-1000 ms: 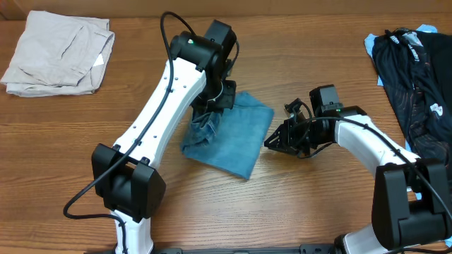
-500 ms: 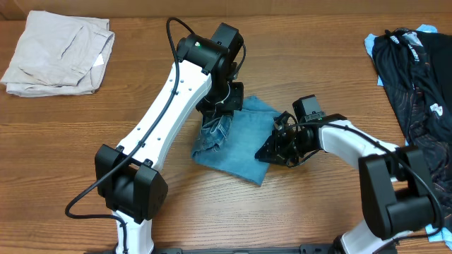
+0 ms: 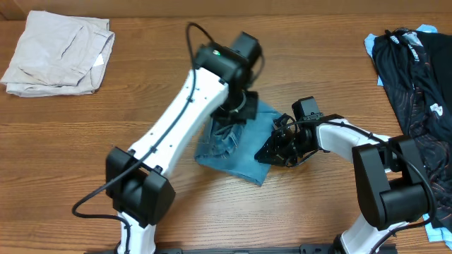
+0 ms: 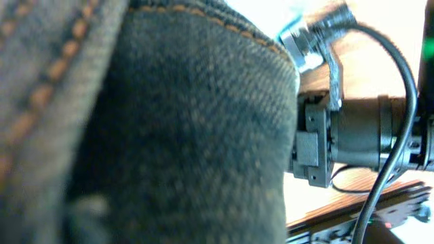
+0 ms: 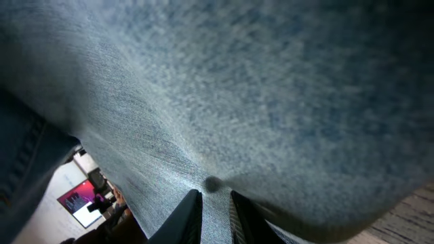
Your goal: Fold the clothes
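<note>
The clothes, light blue jeans (image 3: 244, 152), lie as a folded bundle in the middle of the table. My left gripper (image 3: 227, 121) reaches down onto the bundle's crumpled upper-left part. Its fingers are buried in the folds, and dark denim (image 4: 169, 135) with orange stitching fills the left wrist view. My right gripper (image 3: 272, 152) is at the bundle's right edge. In the right wrist view its two dark fingers (image 5: 190, 217) stand close together with a layer of denim (image 5: 237, 88) pinched between them.
A folded grey garment (image 3: 60, 49) lies at the back left. Dark clothes (image 3: 417, 77) are piled along the right edge. The right arm's black body (image 4: 352, 135) sits close beside the denim in the left wrist view.
My left arm has swung right, dragging the jeans bundle with it. My right gripper moved left onto the bundle's right edge and has stayed there.
</note>
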Motion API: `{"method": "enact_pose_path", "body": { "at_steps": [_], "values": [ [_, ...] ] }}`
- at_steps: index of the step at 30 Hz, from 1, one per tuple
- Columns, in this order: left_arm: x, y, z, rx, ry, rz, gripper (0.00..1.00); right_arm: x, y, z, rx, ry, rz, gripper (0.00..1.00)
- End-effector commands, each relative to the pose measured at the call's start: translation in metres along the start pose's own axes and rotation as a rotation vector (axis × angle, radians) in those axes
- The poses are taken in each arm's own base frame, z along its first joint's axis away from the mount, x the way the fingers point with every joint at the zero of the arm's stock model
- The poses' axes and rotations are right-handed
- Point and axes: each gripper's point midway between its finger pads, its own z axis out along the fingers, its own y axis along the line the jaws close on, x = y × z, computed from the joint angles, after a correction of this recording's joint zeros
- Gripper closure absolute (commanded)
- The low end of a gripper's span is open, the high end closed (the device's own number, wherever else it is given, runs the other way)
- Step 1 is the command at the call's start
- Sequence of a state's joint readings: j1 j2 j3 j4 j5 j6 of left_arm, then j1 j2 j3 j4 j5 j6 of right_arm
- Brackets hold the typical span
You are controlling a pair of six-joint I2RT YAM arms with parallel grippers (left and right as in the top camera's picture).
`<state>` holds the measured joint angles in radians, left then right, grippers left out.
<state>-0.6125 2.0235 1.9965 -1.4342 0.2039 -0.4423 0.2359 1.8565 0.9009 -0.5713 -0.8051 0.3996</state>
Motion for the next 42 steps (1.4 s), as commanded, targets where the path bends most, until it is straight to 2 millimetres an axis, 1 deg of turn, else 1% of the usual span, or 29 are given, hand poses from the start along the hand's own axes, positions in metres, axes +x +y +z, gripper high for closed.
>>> {"method": "enact_pose_path", "body": {
  "at_steps": [1,2,3,7,8,9,10,13,16,18,20,23,25,27,30,33,34,35,36,37,39,40,42],
  "values": [
    [0.010,-0.021,0.006,-0.006,0.009,0.060,0.84,-0.005,-0.012,0.000,0.013,-0.013,0.033,0.82],
    [0.012,-0.023,0.008,-0.012,0.012,0.068,0.84,-0.007,-0.013,-0.002,0.011,-0.020,0.040,0.82],
    [0.014,-0.024,0.011,-0.016,0.016,0.074,0.81,-0.009,-0.015,-0.004,0.008,-0.026,0.047,0.82],
    [0.019,-0.019,0.027,-0.043,0.037,0.072,0.73,-0.015,-0.020,-0.012,0.000,-0.047,0.075,0.82],
    [0.020,-0.017,0.032,-0.047,0.045,0.071,0.62,-0.016,-0.021,-0.014,-0.001,-0.051,0.078,0.81],
    [0.022,-0.015,0.036,-0.051,0.050,0.070,0.57,-0.017,-0.020,-0.016,-0.002,-0.053,0.073,0.81],
    [0.023,-0.013,0.045,-0.053,0.059,0.068,0.65,-0.019,-0.019,-0.018,-0.002,-0.054,0.074,0.81],
    [0.024,-0.011,0.058,-0.048,0.064,0.069,0.65,-0.024,-0.014,-0.021,-0.005,-0.061,0.062,0.81],
    [0.024,-0.010,0.066,-0.043,0.062,0.070,0.65,-0.029,-0.007,-0.025,-0.008,-0.070,0.052,0.81],
    [0.024,-0.011,0.068,-0.039,0.063,0.070,0.66,-0.033,-0.003,-0.028,-0.010,-0.077,0.044,0.81],
    [0.024,-0.016,0.069,-0.009,0.067,0.092,0.69,-0.037,0.002,-0.032,-0.010,-0.084,0.037,0.80],
    [0.021,-0.022,0.066,0.020,0.057,0.117,0.70,-0.043,0.010,-0.045,-0.010,-0.093,0.016,0.80],
    [0.017,-0.025,0.059,0.027,0.042,0.137,0.71,-0.049,0.013,-0.058,0.002,-0.101,0.010,0.78],
    [0.012,-0.028,0.048,0.036,0.022,0.139,0.72,-0.056,0.010,-0.073,0.052,-0.122,0.022,0.77],
    [0.000,-0.033,0.022,0.050,-0.027,0.160,0.74,-0.066,0.005,-0.101,0.139,-0.163,0.053,0.76],
    [-0.017,-0.025,-0.011,0.021,-0.107,0.135,0.74,-0.075,0.012,-0.136,0.189,-0.205,0.031,0.70],
    [-0.022,-0.021,-0.020,0.013,-0.128,0.122,0.70,-0.077,0.016,-0.146,0.193,-0.217,0.017,0.69],
    [-0.027,-0.015,-0.030,0.004,-0.149,0.107,0.59,-0.079,0.024,-0.158,0.191,-0.233,-0.006,0.65],
    [-0.032,-0.007,-0.041,-0.008,-0.172,0.088,0.53,-0.080,0.030,-0.166,0.190,-0.245,-0.020,0.62],
    [-0.036,0.000,-0.049,-0.015,-0.187,0.070,0.52,-0.080,0.036,-0.174,0.188,-0.257,-0.033,0.60],
    [-0.042,0.016,-0.064,-0.018,-0.204,0.022,0.46,-0.077,0.050,-0.187,0.184,-0.279,-0.063,0.57],
    [-0.046,0.031,-0.071,-0.023,-0.209,-0.018,0.39,-0.074,0.058,-0.193,0.180,-0.285,-0.076,0.56],
    [-0.051,0.050,-0.078,-0.028,-0.215,-0.067,0.33,-0.067,0.067,-0.197,0.179,-0.290,-0.095,0.56]
  ]
}}
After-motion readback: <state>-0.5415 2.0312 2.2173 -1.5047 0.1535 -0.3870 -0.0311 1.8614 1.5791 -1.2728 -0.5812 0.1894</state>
